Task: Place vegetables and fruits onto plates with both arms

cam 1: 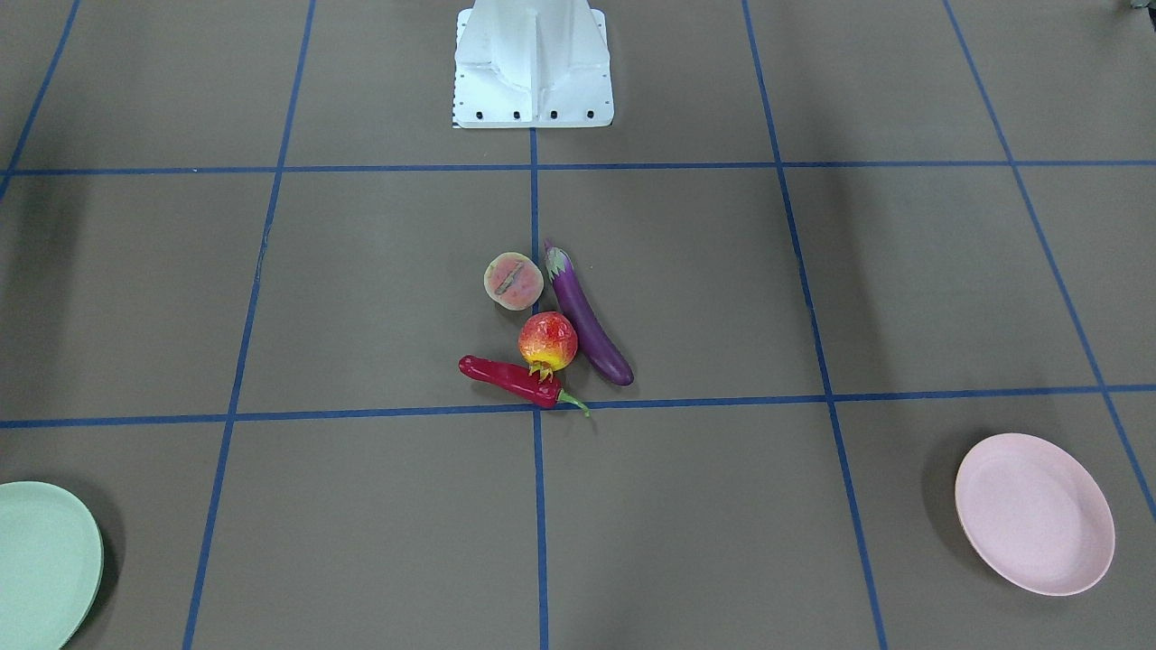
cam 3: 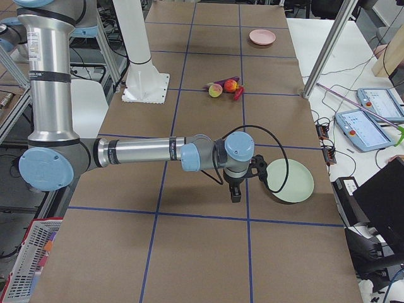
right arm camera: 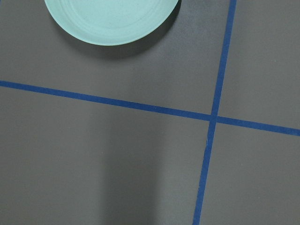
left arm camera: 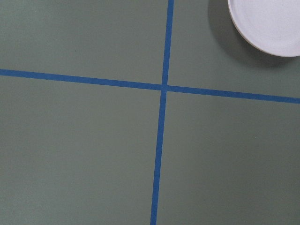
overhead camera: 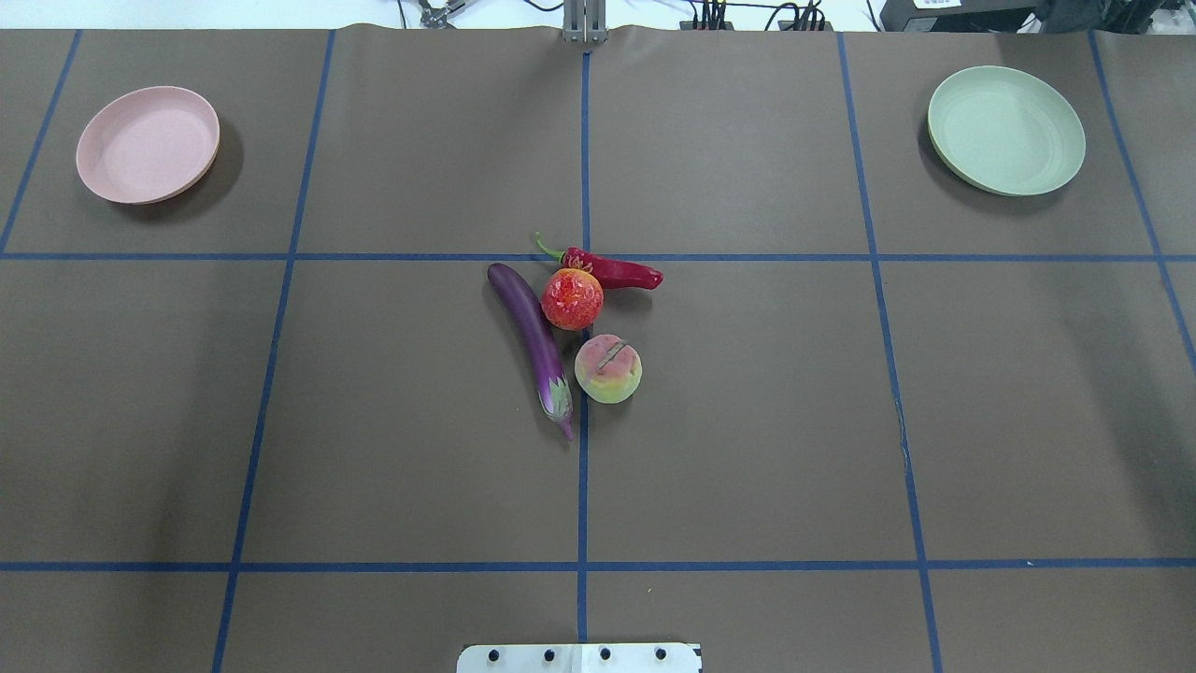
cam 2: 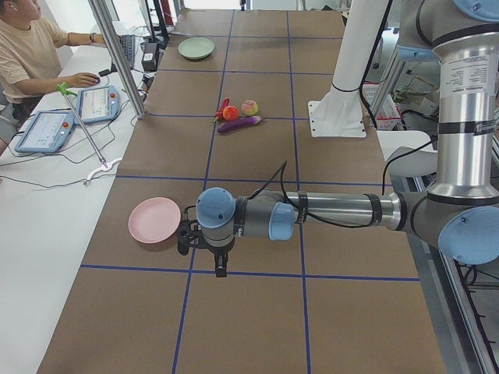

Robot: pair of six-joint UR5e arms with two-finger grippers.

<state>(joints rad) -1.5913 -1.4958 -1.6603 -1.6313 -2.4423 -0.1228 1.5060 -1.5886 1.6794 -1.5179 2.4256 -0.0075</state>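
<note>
Four toy foods lie bunched at the table's middle: purple eggplant (overhead camera: 533, 341), red chili (overhead camera: 612, 271), pomegranate (overhead camera: 572, 298) and peach (overhead camera: 607, 368). The pink plate (overhead camera: 148, 144) sits bare at the far left, the mint green plate (overhead camera: 1006, 130) bare at the far right. Neither arm enters the overhead or front views. My left gripper (cam 2: 185, 234) hovers beside the pink plate (cam 2: 154, 220), seen only from the side, so I cannot tell its state. My right gripper (cam 3: 232, 184) hovers beside the green plate (cam 3: 290, 180), and its state cannot be told either.
The white robot base (cam 1: 533, 68) stands at the near-middle edge. Blue tape lines (overhead camera: 583, 168) grid the brown table. A person (cam 2: 27, 47) sits at a side bench with tablets (cam 2: 97, 103). A metal post (cam 3: 325, 47) rises by the table's far side.
</note>
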